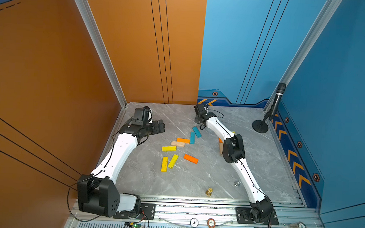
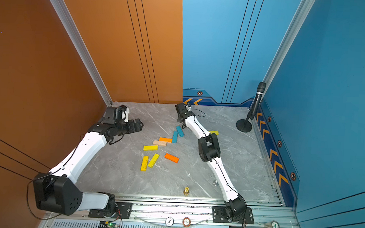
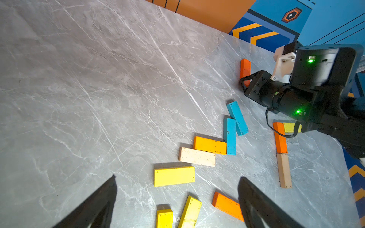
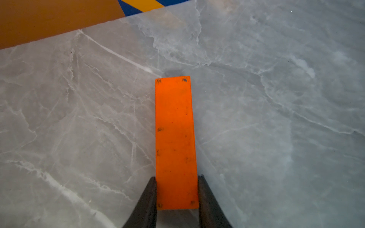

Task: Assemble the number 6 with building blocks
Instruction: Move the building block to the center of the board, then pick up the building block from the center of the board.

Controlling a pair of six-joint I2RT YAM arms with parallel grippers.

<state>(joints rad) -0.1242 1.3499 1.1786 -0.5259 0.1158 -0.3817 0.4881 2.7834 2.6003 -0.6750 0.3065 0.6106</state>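
My right gripper [image 4: 176, 177] is shut on the near end of an orange building block [image 4: 175, 142] lying flat on the marble table, far back near the wall; the left wrist view shows that block [image 3: 245, 68] too. Under the right forearm an orange plank [image 3: 280, 138] and a tan plank [image 3: 284, 170] lie end to end, with a yellow plank [image 3: 289, 127] at the corner. Loose blocks lie mid-table: two teal [image 1: 197, 132], orange [image 1: 183, 140], tan [image 1: 178, 144], yellow [image 1: 169, 148], a yellow pair [image 1: 173, 161], orange [image 1: 191, 158]. My left gripper [image 3: 177, 177] hangs open above them, at the back left [image 1: 161, 126].
A microphone on a round stand [image 1: 270, 114] occupies the back right corner. A gold piece [image 1: 209, 192] and a silver piece [image 1: 237, 183] stand near the front edge. Poker chips [image 1: 193, 222] rest on the front rail. Orange and blue walls enclose three sides.
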